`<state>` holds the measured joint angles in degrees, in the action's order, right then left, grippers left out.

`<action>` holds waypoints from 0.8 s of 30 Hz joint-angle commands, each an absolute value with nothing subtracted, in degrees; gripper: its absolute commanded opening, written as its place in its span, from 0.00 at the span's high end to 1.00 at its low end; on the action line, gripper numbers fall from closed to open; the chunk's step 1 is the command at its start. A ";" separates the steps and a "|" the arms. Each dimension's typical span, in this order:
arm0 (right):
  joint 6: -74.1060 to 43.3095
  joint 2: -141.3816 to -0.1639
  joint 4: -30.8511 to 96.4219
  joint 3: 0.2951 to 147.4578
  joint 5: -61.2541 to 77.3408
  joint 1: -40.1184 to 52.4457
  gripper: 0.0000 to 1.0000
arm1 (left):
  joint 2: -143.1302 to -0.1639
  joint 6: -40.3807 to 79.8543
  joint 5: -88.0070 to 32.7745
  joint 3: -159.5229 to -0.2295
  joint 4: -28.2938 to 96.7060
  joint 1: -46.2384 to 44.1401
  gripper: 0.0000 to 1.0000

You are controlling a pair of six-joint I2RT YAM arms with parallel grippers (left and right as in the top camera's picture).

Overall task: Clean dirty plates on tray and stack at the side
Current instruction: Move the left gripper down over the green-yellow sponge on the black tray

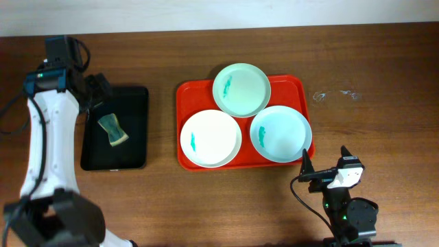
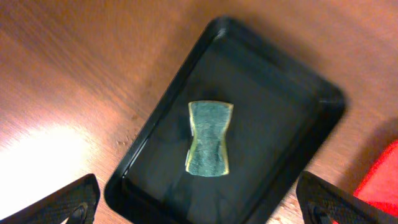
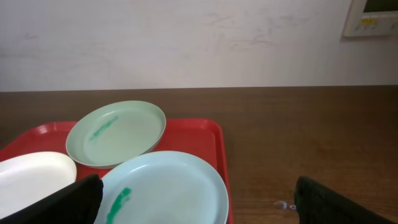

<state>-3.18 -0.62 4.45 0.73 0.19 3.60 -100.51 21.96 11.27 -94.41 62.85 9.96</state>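
Note:
Three plates sit on the red tray (image 1: pixel 295 86), each with a teal smear: a mint plate (image 1: pixel 241 90) at the back, a white plate (image 1: pixel 210 138) at front left, a pale blue plate (image 1: pixel 280 133) at front right. In the right wrist view the mint plate (image 3: pixel 116 133), blue plate (image 3: pixel 163 190) and white plate (image 3: pixel 31 177) show on the tray (image 3: pixel 208 135). My left gripper (image 1: pixel 98 95) is open and empty above the black tray. My right gripper (image 1: pixel 324 168) is open and empty, just in front of the tray's right corner.
A narrow black tray (image 1: pixel 135 103) stands left of the red tray and holds a green-yellow sponge (image 1: pixel 112 130); the left wrist view shows the sponge (image 2: pixel 209 138) in the black tray (image 2: pixel 280 112). Small white marks (image 1: pixel 334 95) lie on the table right of the red tray.

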 commanded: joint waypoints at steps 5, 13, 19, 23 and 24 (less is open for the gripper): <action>-3.38 -0.25 4.69 0.32 -0.30 4.08 0.01 | -113.97 24.82 10.33 -95.72 61.34 11.42 0.00; -3.38 -0.25 4.69 0.32 -0.27 4.08 0.01 | -120.18 24.82 5.76 -95.72 57.52 11.42 0.41; -3.38 -0.25 4.69 0.32 -0.27 4.08 0.01 | -124.84 24.84 7.73 -95.72 56.99 11.46 0.28; -3.38 -0.25 4.69 0.32 -0.27 4.08 0.02 | -126.32 24.82 7.73 -95.72 55.53 11.49 0.28; -3.38 -0.25 4.69 0.32 -0.27 4.08 0.01 | -126.32 24.82 7.73 -95.72 55.29 11.49 0.28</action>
